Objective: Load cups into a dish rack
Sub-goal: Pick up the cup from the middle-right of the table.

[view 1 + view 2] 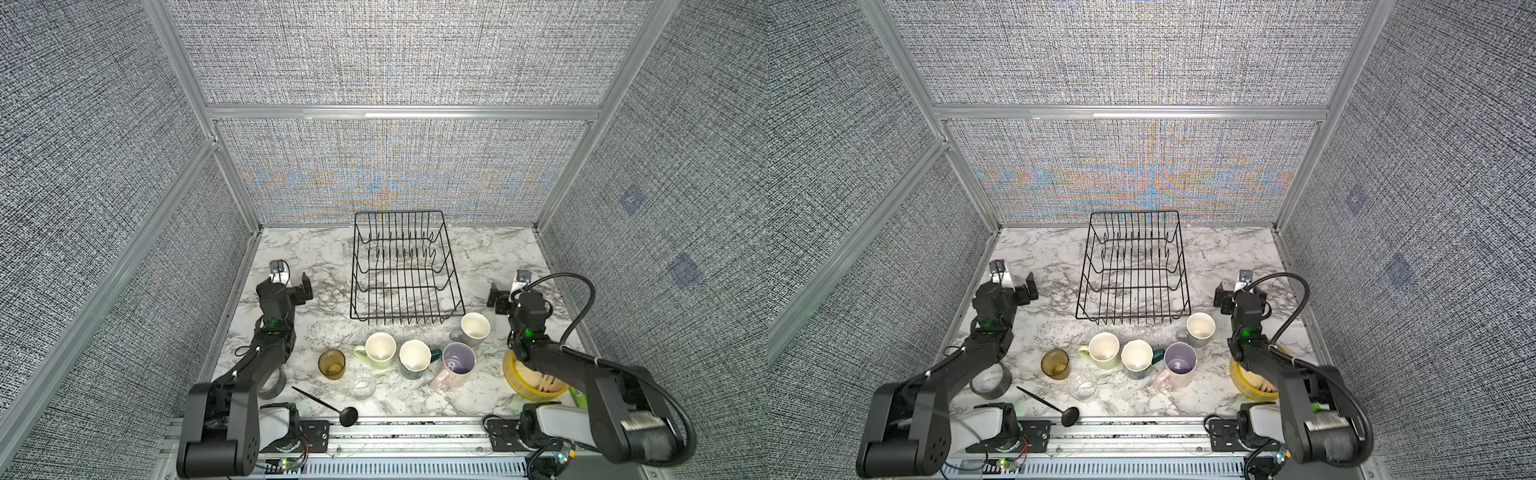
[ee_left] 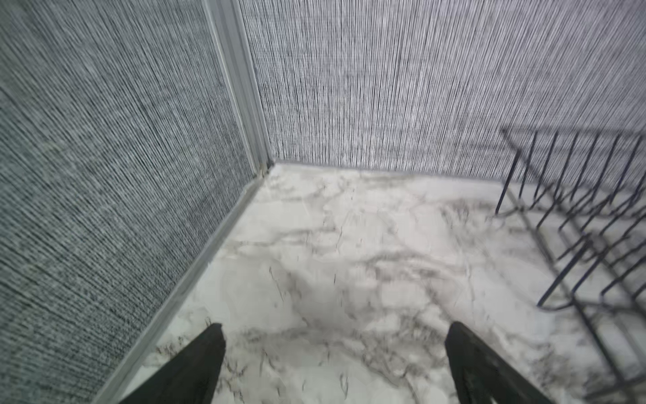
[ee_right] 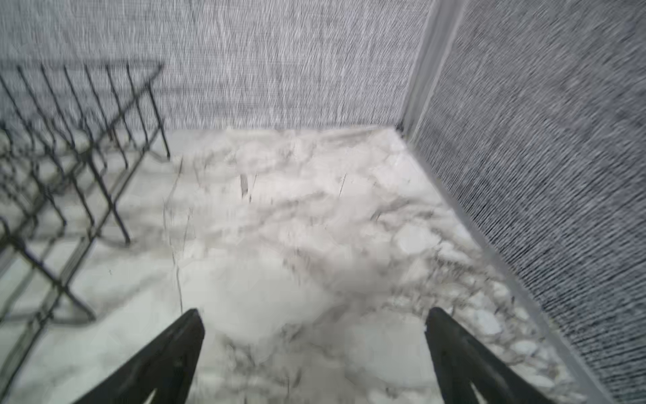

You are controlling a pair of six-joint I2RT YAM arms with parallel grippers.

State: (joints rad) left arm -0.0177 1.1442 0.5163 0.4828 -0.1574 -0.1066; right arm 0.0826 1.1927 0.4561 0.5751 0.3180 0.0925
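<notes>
- I am holding my left gripper [image 2: 334, 328] and right gripper [image 3: 314, 312] with jaws spread wide and nothing between them. Each is hovering over bare marble table [image 1: 299, 249], one on either side of the dish rack [image 1: 405, 270].
- The dish rack is sitting empty at centre frame in both top views. The cups [image 1: 415, 357] are all standing upright below it, lower middle.
- Risk: crowding. The pale yellow-green mug [image 1: 379, 350], dark teal mug [image 1: 1137, 356] and pink mug [image 1: 456, 365] are standing so close that I cannot tell if they are touching; jaws this wide are likely to nudge a neighbour.
- Risk: the clear glass [image 1: 362, 384] is barely showing against the marble, with the ladle [image 1: 322, 403] lying just beside it; I am expecting a misjudged or slipping grip.
- Risk: my right arm is hanging over the steamer basket [image 1: 519, 384]; reaching for the grey mug [image 1: 475, 328] could drag it.
- Risk: a cup set on the prongs [image 1: 399, 253] off-centre could tip.
- The amber tumbler [image 1: 332, 363] is standing apart, the easiest pick.
- Writing: pale marks are showing on the pink and teal mugs, too small to read. No brand is legible; both wrist views are blurring.
</notes>
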